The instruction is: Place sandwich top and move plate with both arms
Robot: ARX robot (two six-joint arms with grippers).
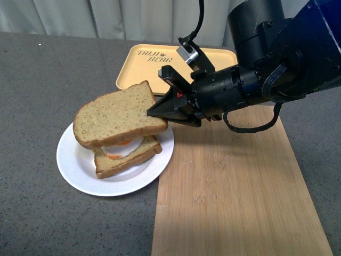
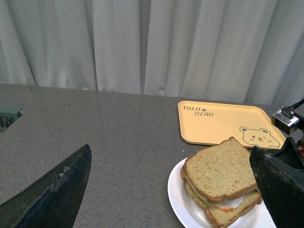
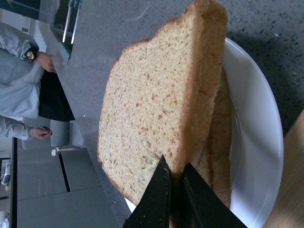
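Note:
The sandwich top [image 1: 118, 114] is a plain speckled bread slice, held over the lower slice with the fried egg [image 1: 123, 154] on the white plate [image 1: 74, 165]. My right gripper [image 1: 158, 113] is shut on the top slice's right edge, reaching in from the right. In the right wrist view its black fingertips [image 3: 161, 183] pinch the sandwich top [image 3: 152, 104] at its crust, with the plate [image 3: 259, 142] behind. My left gripper [image 2: 171, 199] is open in the left wrist view, above the table, to the left of the plate [image 2: 180, 199] and the sandwich top [image 2: 221, 168]. It is out of the front view.
A yellow tray with a bear drawing [image 1: 144, 64] lies behind the plate; it also shows in the left wrist view [image 2: 223, 123]. A bamboo board [image 1: 234, 186] lies right of the plate on the grey table [image 1: 42, 80]. Curtains hang at the back.

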